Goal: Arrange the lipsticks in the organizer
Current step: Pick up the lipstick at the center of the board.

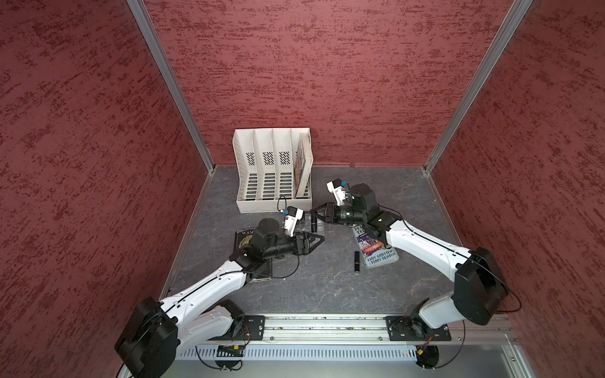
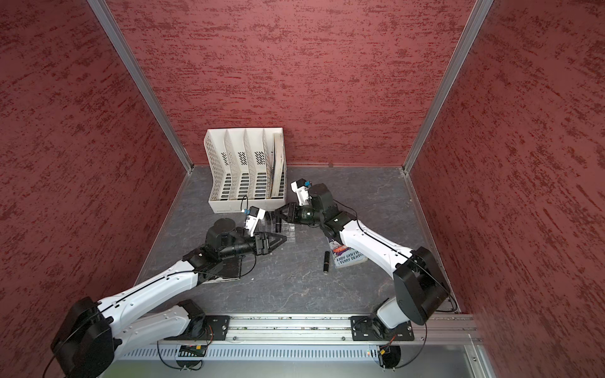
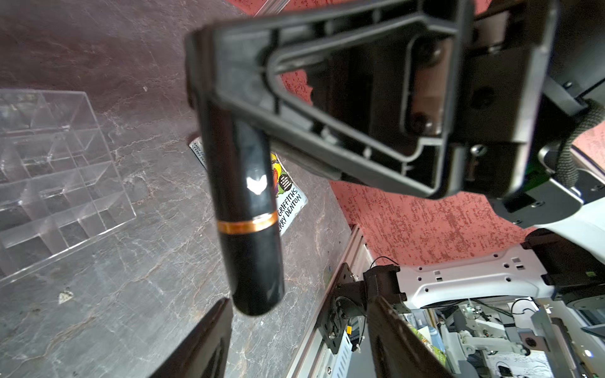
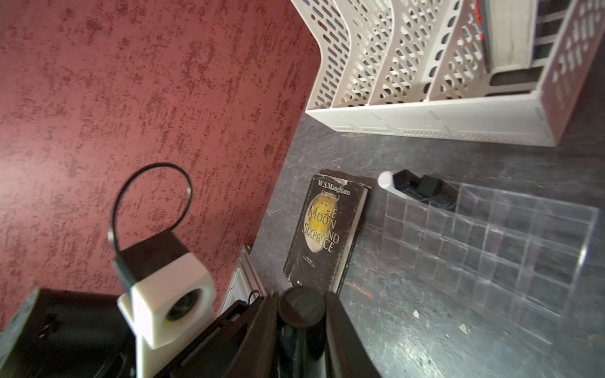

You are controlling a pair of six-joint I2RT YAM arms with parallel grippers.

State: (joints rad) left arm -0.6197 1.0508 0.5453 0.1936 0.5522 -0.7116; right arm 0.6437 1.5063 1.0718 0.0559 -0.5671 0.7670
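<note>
Two grippers hover by a clear acrylic organizer [image 3: 49, 170]: left gripper [image 1: 319, 238], fingers apart and empty; right gripper [image 1: 312, 214] clamped on an upright black lipstick [image 3: 248, 212] near it, apparently mid-handover, next needing the left gripper to close on the lipstick before the right lets go; another black lipstick [image 1: 356, 261] lies beside a paperback [image 1: 379, 253].

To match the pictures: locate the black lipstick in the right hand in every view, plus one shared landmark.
Top view: lipstick mid-picture, before the white rack.
Top view: lipstick slightly left of centre.
Left wrist: lipstick central, large, gold band showing.
Right wrist: lipstick end-on between black fingers.
Landmark: clear organizer, plain in both wrist views.
</note>
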